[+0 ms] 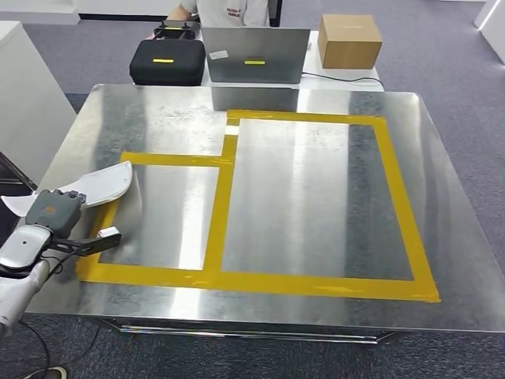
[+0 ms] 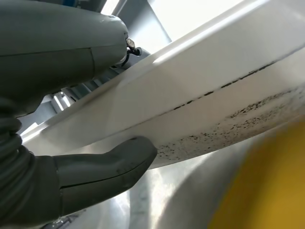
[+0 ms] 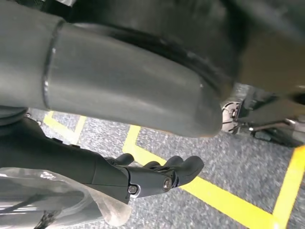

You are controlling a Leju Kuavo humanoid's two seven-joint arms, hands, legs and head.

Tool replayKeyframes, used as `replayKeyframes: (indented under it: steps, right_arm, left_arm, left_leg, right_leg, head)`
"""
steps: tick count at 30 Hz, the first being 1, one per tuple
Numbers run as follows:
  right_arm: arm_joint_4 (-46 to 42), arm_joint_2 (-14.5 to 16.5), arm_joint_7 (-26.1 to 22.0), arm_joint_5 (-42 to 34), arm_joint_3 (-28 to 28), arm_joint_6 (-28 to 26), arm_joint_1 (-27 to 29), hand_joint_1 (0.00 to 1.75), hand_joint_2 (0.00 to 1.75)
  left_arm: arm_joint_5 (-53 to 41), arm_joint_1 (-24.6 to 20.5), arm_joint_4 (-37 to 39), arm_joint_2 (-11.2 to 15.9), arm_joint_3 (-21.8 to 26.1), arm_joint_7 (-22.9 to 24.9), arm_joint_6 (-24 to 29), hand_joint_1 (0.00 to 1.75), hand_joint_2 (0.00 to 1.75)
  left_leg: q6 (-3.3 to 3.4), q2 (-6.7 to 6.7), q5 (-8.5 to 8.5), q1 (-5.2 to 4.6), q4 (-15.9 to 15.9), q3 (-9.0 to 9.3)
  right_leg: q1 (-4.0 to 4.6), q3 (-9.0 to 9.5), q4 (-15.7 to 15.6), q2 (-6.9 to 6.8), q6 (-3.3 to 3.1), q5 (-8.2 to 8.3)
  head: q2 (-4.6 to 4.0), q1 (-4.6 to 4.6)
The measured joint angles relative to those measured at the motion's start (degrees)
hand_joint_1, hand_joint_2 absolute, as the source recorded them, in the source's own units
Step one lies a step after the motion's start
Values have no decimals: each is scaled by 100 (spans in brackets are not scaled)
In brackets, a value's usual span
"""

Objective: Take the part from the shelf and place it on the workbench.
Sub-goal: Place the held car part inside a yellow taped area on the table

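Left hand (image 2: 72, 143) grips the white part (image 1: 101, 185), thumb beneath and the grey body of the hand on top, the curved panel clamped between them. The part hangs over the workbench (image 1: 286, 197) at its near left corner, its tip just above the yellow tape (image 1: 220, 205) outlining the smaller square. Right hand (image 3: 154, 176) hangs low over grey floor with yellow lines, fingers slightly curled around nothing. Beyond the workbench sit a laptop (image 1: 256, 55), a black case (image 1: 168, 61) and a cardboard box (image 1: 348, 39).
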Motion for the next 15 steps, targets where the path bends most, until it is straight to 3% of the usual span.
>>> replayKeyframes:
  steps: [2, 4, 6, 9, 10, 11, 12, 15]
  right_arm:
    - [1, -11, -1, 0, 3, 1, -11, 0, 0]
    - [2, -14, -4, -1, 5, 3, -6, 0, 0]
    - [1, -14, -20, 0, 7, 2, -2, 0, 0]
    - [3, -15, -40, 8, 15, 1, -12, 0, 0]
    - [4, -15, -42, 14, 24, 1, -9, 0, 0]
    - [5, -15, -44, 21, 34, 1, -2, 0, 0]
    - [6, -15, -46, 29, 42, 1, 4, 0, 0]
    - [6, -14, -63, 58, 58, 1, 1, 0, 0]
  left_arm:
    - [12, -8, 25, 5, -13, -1, 11, 175, 175]
    - [111, -6, 43, 9, -27, -28, 79, 175, 175]
    - [433, 33, 40, 3, -29, -139, 313, 175, 175]
    - [762, 216, -43, -26, -24, -223, 863, 175, 175]
    - [744, 300, -84, -35, -30, -205, 968, 175, 175]
    - [711, 374, -124, -38, -35, -191, 1015, 175, 175]
    - [690, 430, -162, -38, -39, -185, 1037, 175, 175]
    - [669, 487, -296, -26, -43, -300, 1384, 175, 175]
  left_leg:
    - [-49, -4, -3, -4, 1, -10]
    - [-111, -4, -4, 10, -6, -12]
    - [-167, 0, -125, 19, 138, -62]
    - [-249, 4, -625, 40, 1091, -466]
    - [-268, 4, -730, 50, 1396, -600]
    - [-281, 4, -730, 59, 1526, -659]
    - [-288, 6, -614, 67, 1423, -612]
    - [-274, 16, -97, 76, 368, -122]
  right_leg:
    - [28, 191, -349, 5, -41, 59]
    - [24, 225, -396, 9, -52, 75]
    - [-5, 255, -448, 3, -92, 105]
    - [-19, 281, -471, -1, -131, 111]
    - [-19, 283, -469, 1, -134, 108]
    - [-19, 284, -467, 4, -135, 107]
    - [-19, 286, -463, 7, -132, 105]
    - [-6, 280, -429, 6, -87, 86]
  head:
    - [0, -3]
    - [0, -2]
    - [1, -15]
    - [0, -30]
    - [0, -28]
    - [0, -28]
    - [0, -30]
    - [-1, -31]
